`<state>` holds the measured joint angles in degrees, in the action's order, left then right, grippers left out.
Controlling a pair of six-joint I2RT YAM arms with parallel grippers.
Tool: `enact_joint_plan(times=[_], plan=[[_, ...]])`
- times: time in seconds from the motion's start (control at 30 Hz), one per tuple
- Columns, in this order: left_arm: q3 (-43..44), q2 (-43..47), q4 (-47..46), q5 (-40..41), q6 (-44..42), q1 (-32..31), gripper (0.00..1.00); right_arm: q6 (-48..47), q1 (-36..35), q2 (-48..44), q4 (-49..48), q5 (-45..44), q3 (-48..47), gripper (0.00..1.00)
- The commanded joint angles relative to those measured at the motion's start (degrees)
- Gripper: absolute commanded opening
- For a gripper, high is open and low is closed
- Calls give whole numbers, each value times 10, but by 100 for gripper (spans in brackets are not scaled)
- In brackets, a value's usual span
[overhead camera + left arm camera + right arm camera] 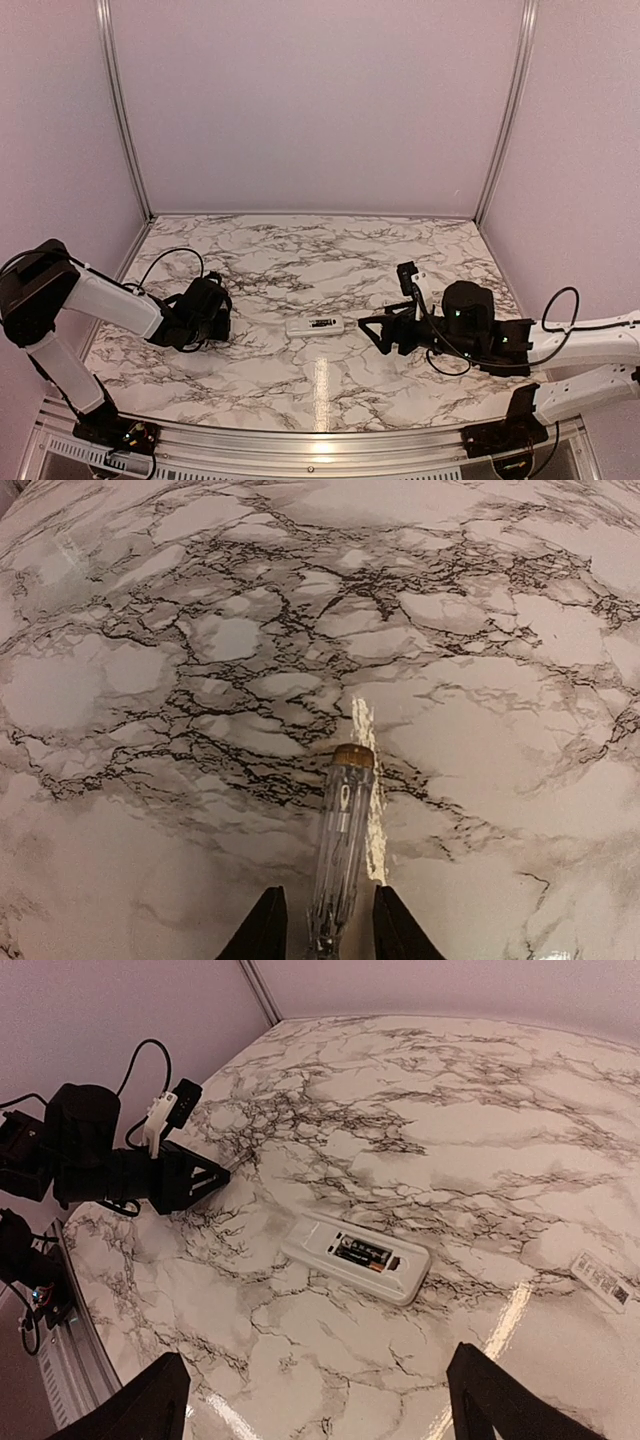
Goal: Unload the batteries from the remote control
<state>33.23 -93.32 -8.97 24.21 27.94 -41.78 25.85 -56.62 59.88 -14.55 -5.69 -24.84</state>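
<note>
The white remote control lies in the middle of the marble table with its open recess facing up. It also shows in the right wrist view, where a dark battery with an orange end sits in the recess. I cannot tell whether a second one lies beside it. My right gripper is wide open and empty, just right of the remote. My left gripper is left of the remote, partly open and closing round a clear tool with a brown tip that points forward.
A thin pale flat strip lies on the table to the right of the remote. Pink walls with metal corner posts enclose the table. A metal rail runs along the near edge.
</note>
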Motion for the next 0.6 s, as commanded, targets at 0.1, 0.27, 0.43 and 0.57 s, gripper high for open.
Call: enact_joint_plan(times=[0.1,0.27,0.43,0.57], plan=[[-14,-19,-4,-42,-9,9,20,-6,-9,7,13,-6,-27,88],[-16,-18,-23,-63,-28,9,6,-7,-10,10,18,-4,-31,89],[-18,-1,-53,-93,-47,8,0,-13,-9,14,29,-16,-47,89],[-18,25,-69,-99,-68,-1,0,-14,-9,18,44,-16,-63,89]])
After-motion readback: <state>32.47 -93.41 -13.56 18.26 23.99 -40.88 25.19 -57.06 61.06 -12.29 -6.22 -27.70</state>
